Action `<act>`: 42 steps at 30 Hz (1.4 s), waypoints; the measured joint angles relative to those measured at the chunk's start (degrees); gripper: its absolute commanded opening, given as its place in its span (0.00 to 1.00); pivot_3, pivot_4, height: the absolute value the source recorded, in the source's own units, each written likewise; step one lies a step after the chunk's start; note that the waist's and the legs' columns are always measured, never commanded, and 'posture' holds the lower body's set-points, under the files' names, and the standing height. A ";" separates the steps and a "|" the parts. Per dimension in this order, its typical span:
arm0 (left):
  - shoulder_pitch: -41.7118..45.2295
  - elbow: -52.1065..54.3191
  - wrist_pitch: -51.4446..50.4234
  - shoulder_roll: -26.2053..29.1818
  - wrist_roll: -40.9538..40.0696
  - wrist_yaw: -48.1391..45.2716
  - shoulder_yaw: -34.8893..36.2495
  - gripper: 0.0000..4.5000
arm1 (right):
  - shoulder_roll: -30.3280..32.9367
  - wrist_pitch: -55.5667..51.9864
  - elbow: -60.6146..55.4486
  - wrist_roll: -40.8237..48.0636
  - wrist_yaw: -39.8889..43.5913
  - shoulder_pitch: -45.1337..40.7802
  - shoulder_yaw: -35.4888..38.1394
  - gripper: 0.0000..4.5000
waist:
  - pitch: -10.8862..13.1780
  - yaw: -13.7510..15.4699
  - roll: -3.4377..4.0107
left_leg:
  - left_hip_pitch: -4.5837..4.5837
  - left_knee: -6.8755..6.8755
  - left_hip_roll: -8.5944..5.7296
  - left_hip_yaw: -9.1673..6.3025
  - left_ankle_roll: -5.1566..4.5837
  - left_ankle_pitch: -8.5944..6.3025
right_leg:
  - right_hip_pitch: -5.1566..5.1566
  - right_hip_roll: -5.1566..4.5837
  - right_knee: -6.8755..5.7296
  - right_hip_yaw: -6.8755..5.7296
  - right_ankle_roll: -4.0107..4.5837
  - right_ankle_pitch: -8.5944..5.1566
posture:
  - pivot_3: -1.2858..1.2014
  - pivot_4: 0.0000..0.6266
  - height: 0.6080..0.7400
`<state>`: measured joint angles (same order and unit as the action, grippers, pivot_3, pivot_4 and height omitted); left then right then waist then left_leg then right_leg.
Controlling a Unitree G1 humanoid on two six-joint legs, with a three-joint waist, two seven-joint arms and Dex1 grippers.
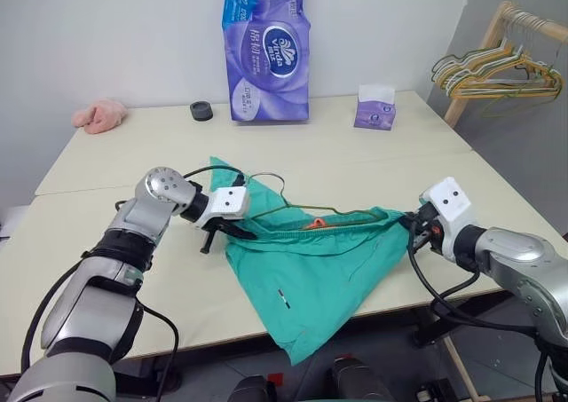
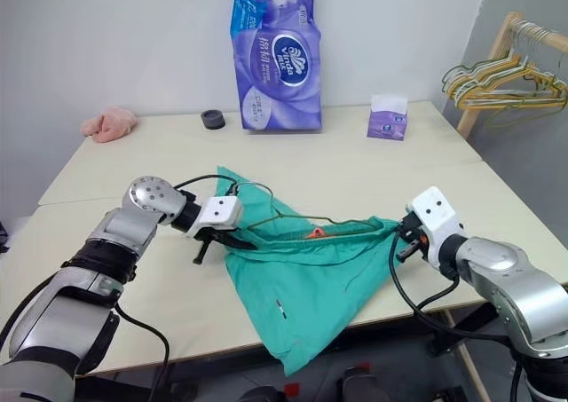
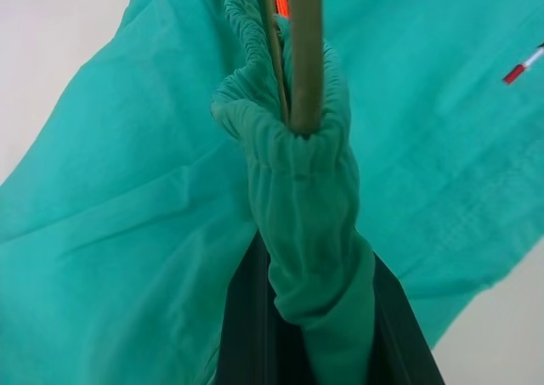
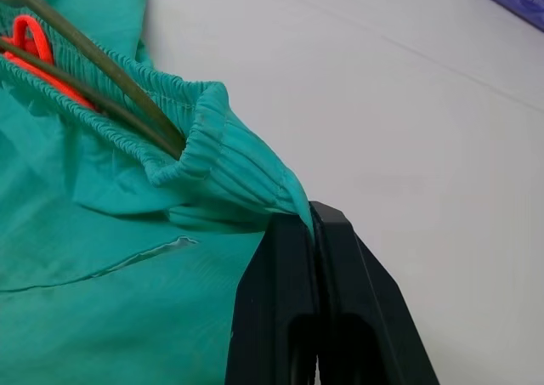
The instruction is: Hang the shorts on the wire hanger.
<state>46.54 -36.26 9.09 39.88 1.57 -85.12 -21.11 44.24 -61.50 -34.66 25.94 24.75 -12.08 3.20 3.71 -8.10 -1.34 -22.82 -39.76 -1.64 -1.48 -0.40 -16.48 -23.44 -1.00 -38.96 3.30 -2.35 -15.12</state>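
Note:
The teal-green shorts (image 1: 311,269) hang stretched between my two grippers, with the legs drooping over the table's front edge. The wire hanger (image 3: 304,62) lies inside the gathered waistband, and its hook (image 1: 282,187) sticks out over the table behind the shorts. My left gripper (image 1: 217,233) is shut on the left end of the waistband, where fabric bunches around the wire (image 3: 289,138). My right gripper (image 4: 310,232) is shut on the right corner of the waistband (image 4: 221,155), right beside the hanger's end. An orange drawstring (image 4: 34,41) shows inside the waist.
A purple toilet-paper pack (image 1: 266,51), a black tape roll (image 1: 201,111), a small tissue box (image 1: 375,107) and a pink cloth (image 1: 99,115) sit along the table's far side. Bunched yellow and pale hangers (image 1: 497,69) hang on a wooden rack at the right.

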 measured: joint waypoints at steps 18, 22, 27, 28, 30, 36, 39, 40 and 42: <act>0.67 -2.01 2.77 -0.83 1.33 5.79 0.08 0.00 | 3.33 -1.27 -0.95 5.69 3.58 6.67 9.18 0.00 | 0.02 0.02 0.03 | 0.02 -0.02 0.00 0.01 -0.03 -0.02 | 0.04 0.00 0.01 0.00 -0.02 -0.01 | 0.43 0.07 1.00; 0.88 -0.95 2.31 -0.61 3.00 6.05 0.06 0.00 | 6.91 -1.16 -3.57 3.62 3.28 2.00 3.45 0.00 | 0.05 -0.18 0.08 | 0.02 -0.01 0.00 0.03 -0.03 -0.02 | 0.03 0.00 0.01 0.02 -0.02 -0.01 | 0.43 0.07 1.00; 0.97 1.69 0.17 -0.25 4.76 6.90 0.06 0.00 | 11.92 0.65 -7.43 -2.39 2.83 -6.77 -8.12 0.00 | 0.10 -0.17 0.14 | 0.00 -0.01 0.02 0.02 -0.03 -0.02 | 0.00 0.00 0.04 -0.01 -0.03 -0.02 | 0.43 0.08 1.00; 0.97 1.98 -0.19 -0.21 4.97 6.89 0.06 0.00 | 12.05 0.93 -7.63 -3.48 2.81 -7.55 -10.28 0.00 | 0.10 -0.13 0.14 | -0.01 -0.02 0.02 0.03 -0.03 -0.02 | 0.00 0.00 0.04 0.00 -0.03 -0.02 | 0.43 0.08 1.00; 0.93 2.55 -0.95 -0.15 5.19 6.89 0.07 0.00 | 11.64 1.01 -7.51 -5.08 2.73 -9.08 -13.58 0.00 | 0.10 -0.15 0.14 | -0.01 -0.05 0.02 0.04 -0.03 -0.03 | 0.00 -0.01 0.04 0.02 -0.03 -0.02 | 0.43 0.08 1.00; 0.76 5.22 -3.22 -0.62 5.29 7.02 0.25 0.00 | 9.24 1.94 -4.88 -10.18 2.82 -14.24 -20.48 0.00 | 0.11 -0.21 0.15 | -0.01 -0.05 0.02 0.03 -0.03 -0.03 | -0.01 -0.01 0.03 0.01 -0.02 -0.02 | 0.43 0.07 1.00; 0.24 6.42 -4.05 -1.15 5.26 7.53 0.33 0.00 | 6.92 2.01 -4.28 -11.39 3.41 -17.08 -22.51 0.00 | 0.11 -0.35 0.15 | -0.01 -0.04 0.02 0.02 -0.03 -0.03 | -0.03 -0.01 0.01 0.00 -0.02 -0.02 | 0.43 0.07 1.00; 0.23 6.58 -4.20 -1.34 5.26 7.73 0.33 0.00 | 6.46 2.00 -4.30 -11.40 3.86 -17.74 -22.68 0.00 | 0.11 -0.32 0.16 | -0.02 -0.04 0.02 0.01 -0.03 -0.03 | -0.03 -0.01 0.01 0.00 -0.02 -0.02 | 0.43 0.07 1.00; 0.12 6.66 -4.67 -1.38 5.27 8.19 0.37 0.00 | 6.17 1.95 -4.39 -11.41 4.60 -18.20 -22.68 0.00 | 0.11 -0.24 0.15 | -0.02 -0.05 0.02 0.01 -0.03 -0.03 | -0.03 -0.03 0.02 0.00 -0.02 -0.01 | 0.43 0.07 1.00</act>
<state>46.65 -29.60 4.42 38.50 6.84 -76.93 -20.74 50.41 -59.54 -39.05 14.53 29.36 -30.28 -19.48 3.82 -8.34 -1.18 -22.85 -39.81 -1.62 -1.47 -0.44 -16.50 -23.47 -1.03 -38.94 3.30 -2.37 -15.14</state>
